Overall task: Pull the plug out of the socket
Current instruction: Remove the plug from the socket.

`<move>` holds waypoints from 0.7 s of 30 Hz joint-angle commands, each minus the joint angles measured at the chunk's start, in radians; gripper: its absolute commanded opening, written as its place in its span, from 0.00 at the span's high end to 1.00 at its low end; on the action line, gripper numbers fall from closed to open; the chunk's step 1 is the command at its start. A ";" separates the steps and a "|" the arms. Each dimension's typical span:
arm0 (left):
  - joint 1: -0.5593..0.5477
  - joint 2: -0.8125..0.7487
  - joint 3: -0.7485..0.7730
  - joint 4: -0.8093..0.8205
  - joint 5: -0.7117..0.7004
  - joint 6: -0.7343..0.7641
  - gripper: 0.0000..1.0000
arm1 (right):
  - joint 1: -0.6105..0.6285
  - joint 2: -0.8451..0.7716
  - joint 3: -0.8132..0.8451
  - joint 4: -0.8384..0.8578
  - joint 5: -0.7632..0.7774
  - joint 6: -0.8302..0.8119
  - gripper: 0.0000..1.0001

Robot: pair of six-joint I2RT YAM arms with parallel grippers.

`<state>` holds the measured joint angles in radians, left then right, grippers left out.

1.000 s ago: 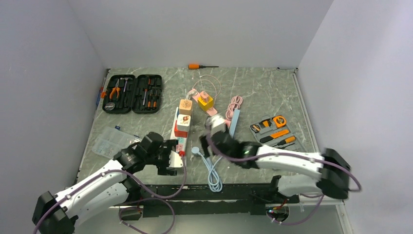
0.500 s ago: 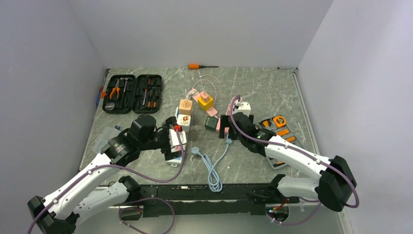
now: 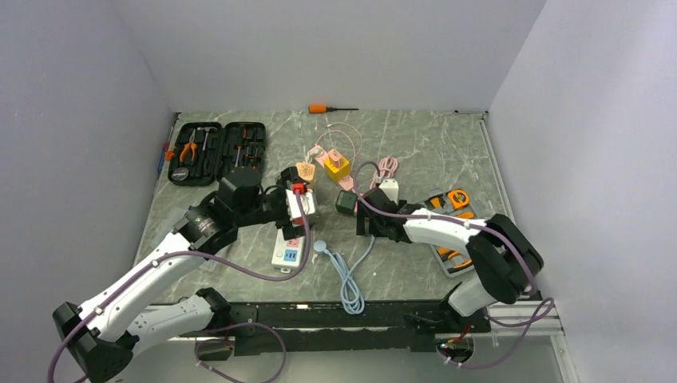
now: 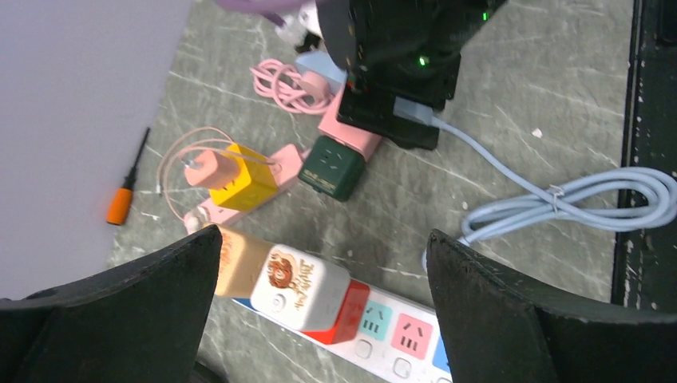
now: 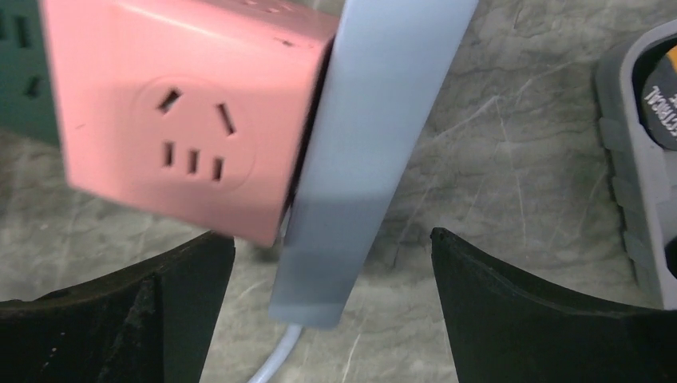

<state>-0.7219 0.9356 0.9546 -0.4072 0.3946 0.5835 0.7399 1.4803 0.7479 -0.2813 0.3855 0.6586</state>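
Note:
A white power strip (image 4: 399, 335) lies on the table and also shows in the top view (image 3: 287, 252). A white cube plug with a lion mark (image 4: 299, 286) sits on it, with a red cube (image 4: 351, 313) and a tan cube (image 4: 239, 263) on either side. My left gripper (image 4: 321, 236) is open and hovers above these cubes, touching none; the top view shows it (image 3: 297, 206) over the strip's far end. My right gripper (image 5: 331, 236) is open, straddling a pink socket cube (image 5: 184, 104) and a blue-grey strip (image 5: 367, 159), holding neither.
A green cube (image 3: 345, 202), a yellow cube (image 3: 336, 166) on a pink strip and a pink cable coil (image 3: 385, 169) lie mid-table. A light blue cable (image 3: 347, 279) runs to the front. A black tool case (image 3: 217, 153), grey tool tray (image 3: 447, 219) and orange screwdriver (image 3: 319, 108) lie around.
My left gripper has moved away from the near end of the strip to over the cube plugs at its far end. My right arm has folded in, its gripper now low at the pink cube.

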 commanded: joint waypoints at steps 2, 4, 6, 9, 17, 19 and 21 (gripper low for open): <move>0.003 0.032 0.102 0.062 -0.010 0.024 0.01 | -0.016 0.073 0.042 0.087 -0.003 0.040 0.12; 0.004 0.052 0.124 0.067 -0.015 0.023 0.01 | -0.016 0.096 0.043 0.109 -0.001 0.044 0.17; 0.004 0.071 0.133 0.075 -0.015 0.023 0.01 | -0.017 0.110 0.043 0.128 0.001 0.039 0.26; 0.004 0.107 0.137 0.070 -0.007 0.037 0.01 | -0.017 0.087 0.022 0.156 0.008 0.020 0.48; -0.001 0.301 0.212 0.015 0.033 0.076 0.01 | -0.017 -0.158 -0.162 0.318 -0.020 -0.048 0.82; -0.007 0.388 0.253 -0.006 0.024 0.086 0.00 | -0.017 -0.213 -0.196 0.343 -0.034 -0.060 0.85; -0.013 0.494 0.317 -0.022 0.015 0.079 0.01 | -0.017 -0.258 -0.221 0.356 -0.049 -0.069 0.87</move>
<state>-0.7235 1.2957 1.1622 -0.3969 0.3958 0.6449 0.7151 1.3304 0.5465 -0.0807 0.3752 0.6228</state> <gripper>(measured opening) 0.994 0.346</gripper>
